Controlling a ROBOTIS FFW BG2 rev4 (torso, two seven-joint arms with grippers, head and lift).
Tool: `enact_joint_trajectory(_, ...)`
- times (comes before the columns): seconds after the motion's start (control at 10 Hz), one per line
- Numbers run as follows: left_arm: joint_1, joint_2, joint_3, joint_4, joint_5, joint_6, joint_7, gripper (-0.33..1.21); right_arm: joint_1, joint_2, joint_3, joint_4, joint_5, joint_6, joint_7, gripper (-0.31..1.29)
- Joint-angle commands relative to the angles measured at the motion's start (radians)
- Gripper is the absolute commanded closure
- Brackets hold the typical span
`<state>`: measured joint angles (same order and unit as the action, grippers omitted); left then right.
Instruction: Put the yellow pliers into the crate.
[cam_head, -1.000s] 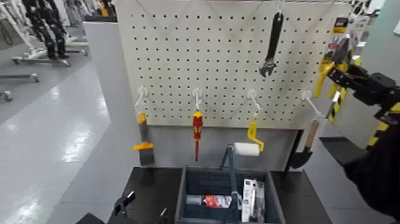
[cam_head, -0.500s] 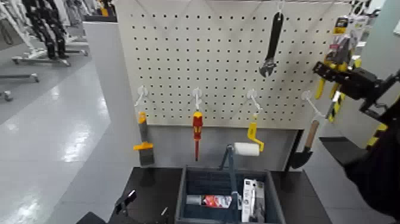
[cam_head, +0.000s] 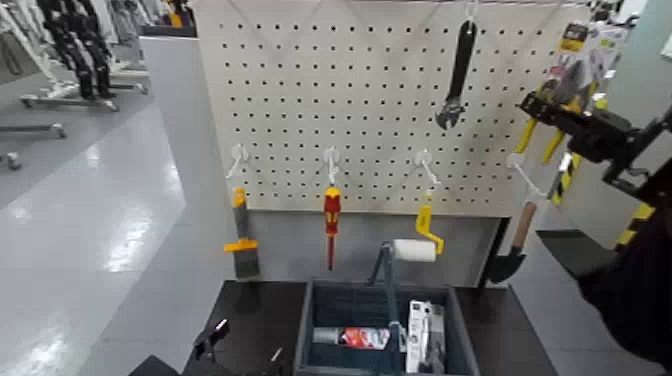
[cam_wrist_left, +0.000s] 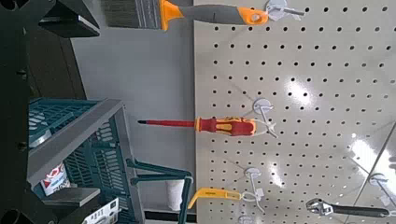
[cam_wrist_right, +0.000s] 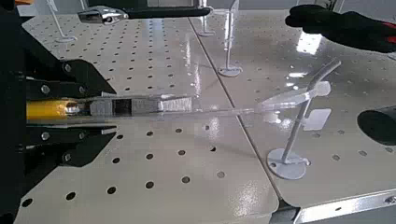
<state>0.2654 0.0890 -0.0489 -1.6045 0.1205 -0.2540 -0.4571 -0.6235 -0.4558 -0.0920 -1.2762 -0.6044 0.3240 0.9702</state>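
The yellow pliers (cam_head: 570, 78) on their printed card are at the pegboard's upper right edge, tilted. My right gripper (cam_head: 546, 104) is shut on them there. In the right wrist view its dark fingers (cam_wrist_right: 73, 77) clamp the yellow handle and grey head (cam_wrist_right: 140, 105), and the card's clear top reaches toward a white hook (cam_wrist_right: 301, 131). The dark blue-grey crate (cam_head: 306, 318) with its tall handle bar stands on the table below the board, far under the pliers. My left gripper (cam_head: 208, 342) is parked low, left of the crate.
On the pegboard (cam_head: 350, 100) hang a black wrench (cam_head: 458, 75), a paintbrush (cam_head: 241, 235), a red screwdriver (cam_head: 331, 215), a yellow-handled paint roller (cam_head: 424, 232) and a trowel (cam_head: 515, 245). The crate holds some packaged items (cam_head: 425, 335). It also shows in the left wrist view (cam_wrist_left: 84, 149).
My right gripper has moved left and slightly up along the board's right edge with the pliers, and the card has tilted. The left arm has not moved.
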Motion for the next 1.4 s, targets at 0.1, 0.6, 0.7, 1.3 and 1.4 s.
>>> enact_joint_trajectory(0.1,0.0,0.0,0.0,0.0,-0.001,-0.002,0.0,0.1,-0.005,-0.003,0.005,0.001,0.0,0.001,0.001,1.12)
enact_joint_trajectory(0.6,0.0,0.002,0.0,0.0,-0.002,-0.002,0.0,0.11,-0.007,-0.003,0.005,-0.011,0.008,-0.002,0.004,1.12)
enact_joint_trajectory(0.7,0.0,0.002,0.0,0.0,-0.002,-0.002,0.0,0.11,-0.002,-0.001,0.001,-0.02,0.011,-0.003,0.01,1.12)
enact_joint_trajectory(1.3,0.002,0.003,0.0,0.0,-0.002,-0.002,-0.003,0.1,0.166,0.054,-0.101,-0.385,0.023,0.059,-0.028,1.12)
enact_joint_trajectory(1.4,0.002,0.003,0.0,0.0,-0.001,-0.002,-0.003,0.11,0.189,0.072,-0.098,-0.419,0.028,0.064,-0.039,1.12)
